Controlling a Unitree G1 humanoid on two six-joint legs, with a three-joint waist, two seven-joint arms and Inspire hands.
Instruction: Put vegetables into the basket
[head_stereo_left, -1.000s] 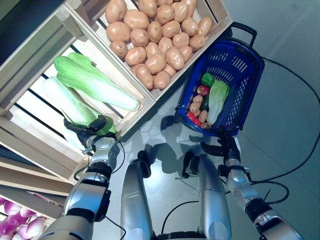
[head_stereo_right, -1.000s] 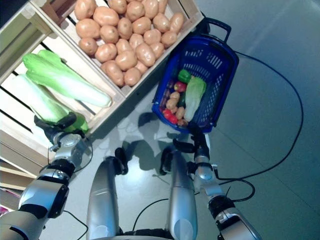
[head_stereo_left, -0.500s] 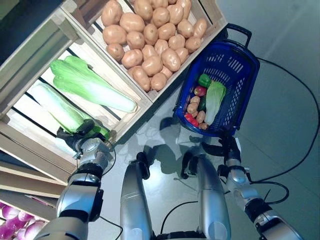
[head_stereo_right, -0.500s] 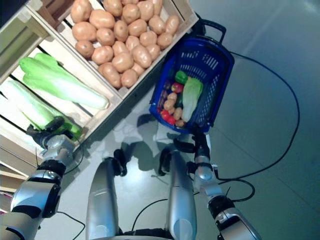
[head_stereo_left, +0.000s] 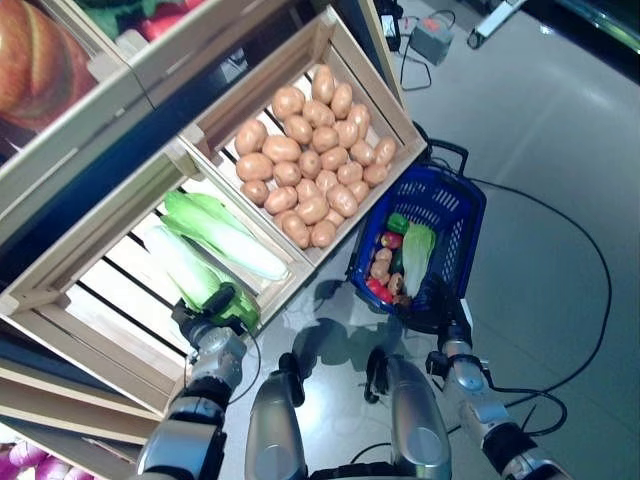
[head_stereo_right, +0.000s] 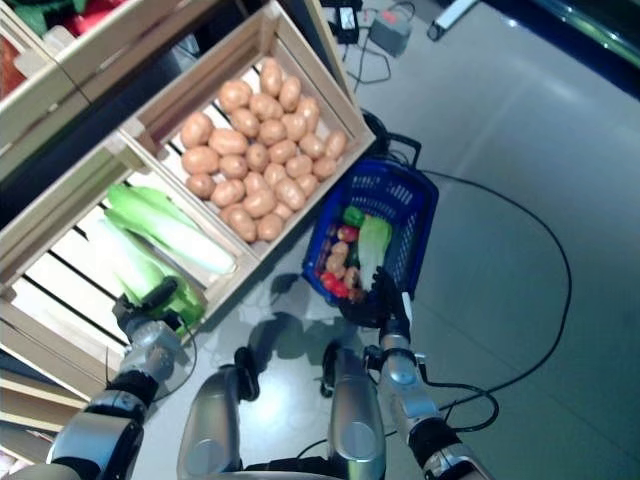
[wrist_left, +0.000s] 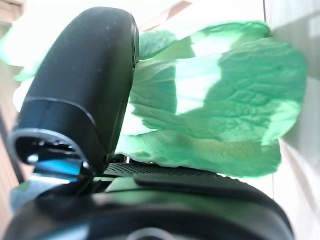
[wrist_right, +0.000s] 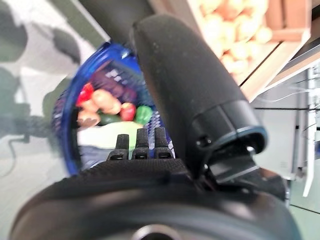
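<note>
Since a second ago your camera has tilted up: crates and basket sit smaller and lower in frame, more shelving and floor showing. Don't read that as the things moving.

Left hand (head_stereo_left: 212, 322), lower left of the left eye view, is clamped on the leafy end of a cabbage (head_stereo_left: 190, 275) lying in the slatted crate (head_stereo_left: 110, 300); its wrist view shows thumb (wrist_left: 82, 85) over green leaf (wrist_left: 220, 100). A second cabbage (head_stereo_left: 235, 243) lies just beside it.

Right hand (head_stereo_left: 438, 303) sits at the near rim of the blue basket (head_stereo_left: 460, 205), centre right. It does not grip the rim; the fingers are open.

Progress, by your eye: partly done. The basket already carries one cabbage (head_stereo_left: 415, 255), a green pepper (head_stereo_left: 397, 222), potatoes and red pieces. The held cabbage is yet to be lifted out.

Room: the crate's front board and the corner of the potato crate (head_stereo_left: 310, 165) stand between hand and basket. Open floor lies to the right.
</note>
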